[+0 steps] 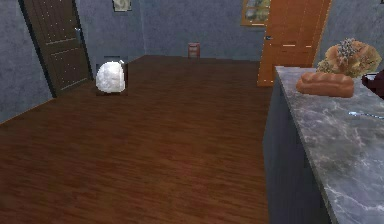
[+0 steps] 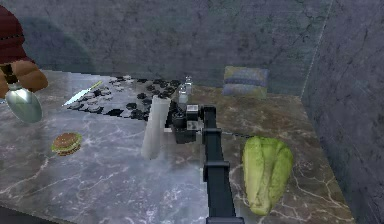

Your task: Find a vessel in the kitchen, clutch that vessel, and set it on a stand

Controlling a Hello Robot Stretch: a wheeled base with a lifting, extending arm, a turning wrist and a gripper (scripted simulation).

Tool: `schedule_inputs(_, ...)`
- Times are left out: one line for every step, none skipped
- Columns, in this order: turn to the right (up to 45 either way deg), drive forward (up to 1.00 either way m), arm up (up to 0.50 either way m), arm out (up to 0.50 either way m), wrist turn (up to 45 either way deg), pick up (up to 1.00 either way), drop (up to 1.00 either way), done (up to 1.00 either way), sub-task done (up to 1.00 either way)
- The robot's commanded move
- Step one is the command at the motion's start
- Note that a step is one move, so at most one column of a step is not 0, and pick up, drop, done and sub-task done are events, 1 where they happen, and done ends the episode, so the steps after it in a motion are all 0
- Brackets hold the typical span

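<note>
A pale, tall, cup-like vessel stands on the marble counter in the arm side view, just in front of a mat-like patch of black and white pebbles. My arm rises from the bottom edge, and the gripper ends right at this vessel's side. The vessel seems to rest on the counter, so I cannot tell whether the gripper holds anything.
On the counter lie a green lettuce, a small brown round thing, a spoon and a shaker. In the forward view the counter with a bread loaf runs along the right. Wooden floor, a white bag-like lump, a dark door and an orange door lie ahead.
</note>
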Motion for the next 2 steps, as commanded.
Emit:
schedule_inputs(0.0, 0.0, 0.0, 0.0, 0.0, 1.0, 0.0, 0.0, 0.0)
schedule_inputs(0.0, 0.0, 0.1, 0.0, 0.0, 0.0, 0.0, 0.0, 0.0)
